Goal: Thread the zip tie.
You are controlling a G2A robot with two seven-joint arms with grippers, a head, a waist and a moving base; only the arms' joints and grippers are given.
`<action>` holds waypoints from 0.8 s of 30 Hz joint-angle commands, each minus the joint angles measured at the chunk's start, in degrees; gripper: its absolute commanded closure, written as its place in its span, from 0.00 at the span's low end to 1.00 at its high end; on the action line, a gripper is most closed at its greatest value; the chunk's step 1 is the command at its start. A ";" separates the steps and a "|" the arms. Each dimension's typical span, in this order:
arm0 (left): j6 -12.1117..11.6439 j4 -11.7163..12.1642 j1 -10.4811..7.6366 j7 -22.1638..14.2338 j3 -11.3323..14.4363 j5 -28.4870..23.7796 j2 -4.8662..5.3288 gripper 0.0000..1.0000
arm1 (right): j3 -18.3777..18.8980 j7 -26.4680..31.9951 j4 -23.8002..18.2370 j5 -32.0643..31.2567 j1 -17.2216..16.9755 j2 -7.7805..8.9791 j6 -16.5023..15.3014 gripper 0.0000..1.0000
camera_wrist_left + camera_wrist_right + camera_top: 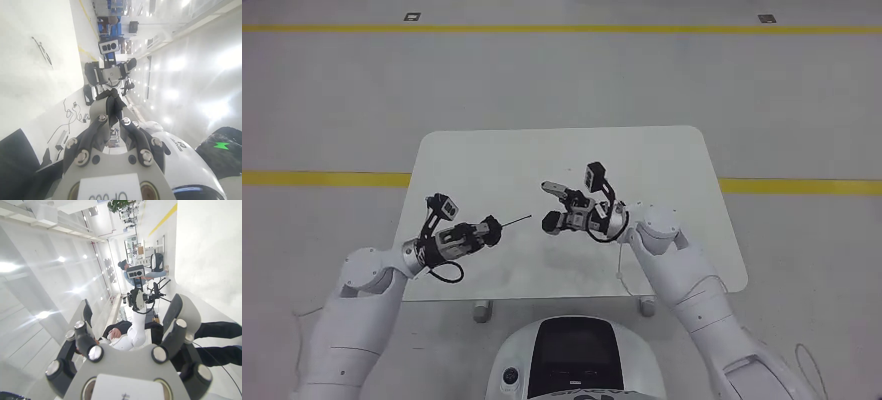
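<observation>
A thin black zip tie [514, 221] is held in the air above the white table [542, 160], its free end pointing at my right gripper. My left gripper [492, 230] is shut on it over the table's near left part. In the left wrist view the black strip [111, 108] runs between the closed fingers [98, 108]. My right gripper [548, 206] hovers a short way off to the right, open, with nothing between its fingers [177, 308]. It faces the tie's tip with a small gap left. In the left wrist view the right gripper [110, 71] sits straight ahead.
The tabletop carries only the tie's faint shadow [43, 53]. Its rounded near edge [542, 296] lies just under both forearms. Loose cables [71, 115] lie on the floor beside the table. A yellow floor line [322, 178] runs past both sides.
</observation>
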 commanded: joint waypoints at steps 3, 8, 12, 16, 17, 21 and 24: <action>-0.07 0.18 -0.11 -0.05 -0.01 0.08 0.01 1.00 | 0.00 -0.12 0.12 -0.04 0.09 0.00 -0.07 0.00; 0.34 0.26 -0.08 1.97 0.68 1.30 0.02 1.00 | -0.03 -0.71 0.02 0.50 -0.39 0.01 -0.13 0.00; 0.84 0.64 -0.28 -0.10 0.59 1.21 0.37 1.00 | -0.25 3.09 1.10 2.87 0.00 0.20 -0.88 0.00; 0.23 0.90 0.04 -1.45 0.25 1.50 0.73 1.00 | -0.97 6.29 3.03 4.45 0.91 0.28 -1.59 0.00; 0.04 0.96 0.09 -1.90 0.21 1.57 0.83 1.00 | -1.25 6.92 3.60 4.68 1.20 0.30 -1.83 0.00; -0.98 0.44 0.27 -4.23 0.38 1.47 1.11 1.00 | -2.38 7.95 4.99 4.90 1.99 0.29 -2.40 0.52; -0.98 0.44 0.27 -4.23 0.38 1.47 1.11 1.00 | -3.34 8.21 5.89 4.72 2.62 0.26 -2.74 0.56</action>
